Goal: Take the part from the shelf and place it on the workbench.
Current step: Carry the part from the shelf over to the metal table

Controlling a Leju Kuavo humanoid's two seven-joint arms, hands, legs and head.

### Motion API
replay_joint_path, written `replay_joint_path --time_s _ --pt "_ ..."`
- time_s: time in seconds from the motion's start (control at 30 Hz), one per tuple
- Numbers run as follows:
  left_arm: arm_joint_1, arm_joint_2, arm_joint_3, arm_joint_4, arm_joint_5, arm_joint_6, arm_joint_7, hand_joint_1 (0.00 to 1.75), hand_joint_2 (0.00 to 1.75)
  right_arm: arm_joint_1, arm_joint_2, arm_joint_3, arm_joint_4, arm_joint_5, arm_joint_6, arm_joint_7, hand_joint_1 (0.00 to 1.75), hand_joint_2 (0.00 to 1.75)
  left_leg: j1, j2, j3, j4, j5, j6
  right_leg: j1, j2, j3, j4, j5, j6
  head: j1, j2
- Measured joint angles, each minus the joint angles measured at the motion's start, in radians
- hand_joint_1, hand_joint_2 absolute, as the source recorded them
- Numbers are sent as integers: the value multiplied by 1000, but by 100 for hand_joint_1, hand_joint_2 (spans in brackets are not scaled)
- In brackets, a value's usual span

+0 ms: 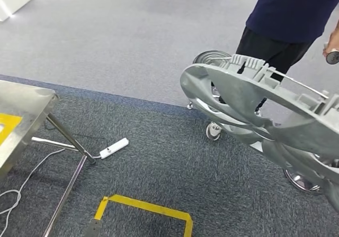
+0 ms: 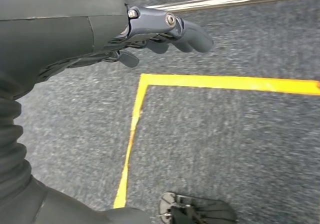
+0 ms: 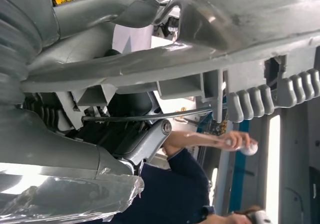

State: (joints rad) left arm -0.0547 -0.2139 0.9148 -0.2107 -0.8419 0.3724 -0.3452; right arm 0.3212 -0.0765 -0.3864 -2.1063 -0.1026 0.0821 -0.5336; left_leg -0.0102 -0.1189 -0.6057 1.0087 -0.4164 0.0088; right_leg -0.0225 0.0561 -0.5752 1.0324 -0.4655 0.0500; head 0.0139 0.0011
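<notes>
Starting at the left of my head view I see the corner of the steel workbench, with a yellow patch on its top and slanted legs running down to the dark carpet. Right of the workbench a white power strip lies on the carpet, its cable trailing back under the legs. Nearer to me than the workbench, yellow tape marks a box on the floor. My left hand hangs over a corner of that tape; its fingers lie fairly straight and close together, holding nothing. Well right of the workbench, the big grey cast part is up in the air, not on any surface. My right hand sits under the part, gripping it; I cannot tell how its fingers lie. Beyond the part stands a person in a dark blue top, one hand holding a small round thing
</notes>
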Motion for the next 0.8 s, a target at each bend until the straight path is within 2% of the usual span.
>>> replay_joint_path --time_s 0.03,0.1,0.13,0.17,0.2,0.23,0.27,0.3,0.37,0.4,0.43,0.47,0.5,0.53,0.57,0.6,0.67,0.7,0.73,0.77,0.8 --pt "4 2 0 0 0 -1 1 0 175 3 3 0 -4 4 1 -5 175 175 1 8 -3 4 -3 -5 1 -9 1 -2 2 -7 0 0" --pt "6 5 0 0 0 -2 1 0 175 13 13 1 -13 8 5 -16 175 175 -1 52 -29 58 -41 -15 1 -31 4 -7 4 -20 -4 0" --pt "6 6 0 0 -1 -2 1 0 175 20 19 1 -18 9 9 -22 175 175 -1 81 -56 116 -74 -19 3 -43 5 -7 3 -24 -6 0" --pt "5 7 0 0 -2 -4 1 0 175 27 27 1 -21 9 13 -28 175 175 0 97 -88 186 -108 -23 4 -56 5 -7 2 -28 -8 0" --pt "6 8 0 0 -2 -8 -1 0 175 34 36 1 -22 10 18 -33 175 175 1 103 -117 246 -132 -26 6 -69 5 -7 1 -29 -8 0" --pt "6 10 0 0 -3 -12 -3 0 175 40 45 1 -23 11 22 -38 175 175 2 106 -132 279 -138 -27 6 -81 5 -7 0 -30 -8 0" --pt "7 12 0 0 -4 -17 -6 0 175 44 54 1 -24 12 26 -43 175 175 3 107 -130 276 -126 -27 7 -92 5 -7 0 -31 -8 0" --pt "8 14 0 0 -5 -21 -9 0 175 48 62 2 -25 15 29 -49 175 175 3 112 -107 234 -97 -26 7 -103 7 -7 -1 -31 -8 0" --pt "6 17 0 0 -7 -30 -18 0 175 50 74 3 -29 25 32 -59 175 175 -2 149 -31 96 -39 -21 10 -121 10 -6 -4 -27 -8 0" --pt "4 19 0 0 -7 -35 -23 0 175 50 79 5 -30 32 33 -62 175 175 -5 166 -2 41 -24 -16 13 -129 12 -5 -6 -23 -8 0" --pt "2 20 0 0 -6 -40 -29 0 175 50 82 6 -31 40 33 -65 175 175 -8 178 14 8 -20 -12 15 -137 13 -5 -8 -18 -8 0" --pt "0 20 0 0 -5 -44 -35 0 175 48 83 8 -32 47 33 -66 175 175 -11 177 17 -3 -23 -7 17 -146 15 -6 -9 -13 -7 0" --pt "0 20 0 0 -4 -49 -41 0 175 45 84 11 -33 54 33 -65 175 175 -11 165 16 -4 -21 0 16 -156 18 -9 -10 -7 -7 0" --pt "0 21 0 0 -2 -52 -48 0 175 41 84 14 -33 59 33 -63 175 175 -10 155 17 -8 -19 6 15 -157 20 -7 -13 -2 -7 0" --pt "1 21 0 0 0 -56 -55 0 175 37 84 17 -33 62 33 -59 175 175 -7 145 20 -12 -17 12 13 -145 16 6 -24 4 -5 0" --pt "-1 21 0 0 2 -59 -62 0 175 33 84 20 -33 63 32 -53 175 175 -4 135 24 -15 -14 17 12 -123 3 39 -45 8 -3 0" --pt "-5 19 0 0 2 -63 -70 0 175 25 84 24 -30 62 28 -39 175 175 0 115 26 -17 -12 24 10 -75 -57 164 -105 14 3 0" --pt "-6 18 0 0 0 -62 -71 0 175 23 84 26 -27 61 26 -31 175 175 0 104 26 -17 -12 26 10 -65 -92 230 -130 15 5 0" --pt "-6 16 0 0 -3 -57 -71 0 175 21 83 27 -23 61 24 -26 175 175 0 92 26 -17 -12 26 10 -61 -116 272 -138 16 6 0" --pt "-6 14 1 0 -7 -49 -71 0 175 20 82 29 -20 62 21 -22 175 175 0 80 27 -16 -12 26 10 -60 -122 275 -125 16 6 0" --pt "-5 12 1 0 -13 -38 -68 0 175 20 81 30 -17 64 18 -20 175 175 1 67 28 -16 -12 25 9 -57 -108 237 -94 16 6 0"
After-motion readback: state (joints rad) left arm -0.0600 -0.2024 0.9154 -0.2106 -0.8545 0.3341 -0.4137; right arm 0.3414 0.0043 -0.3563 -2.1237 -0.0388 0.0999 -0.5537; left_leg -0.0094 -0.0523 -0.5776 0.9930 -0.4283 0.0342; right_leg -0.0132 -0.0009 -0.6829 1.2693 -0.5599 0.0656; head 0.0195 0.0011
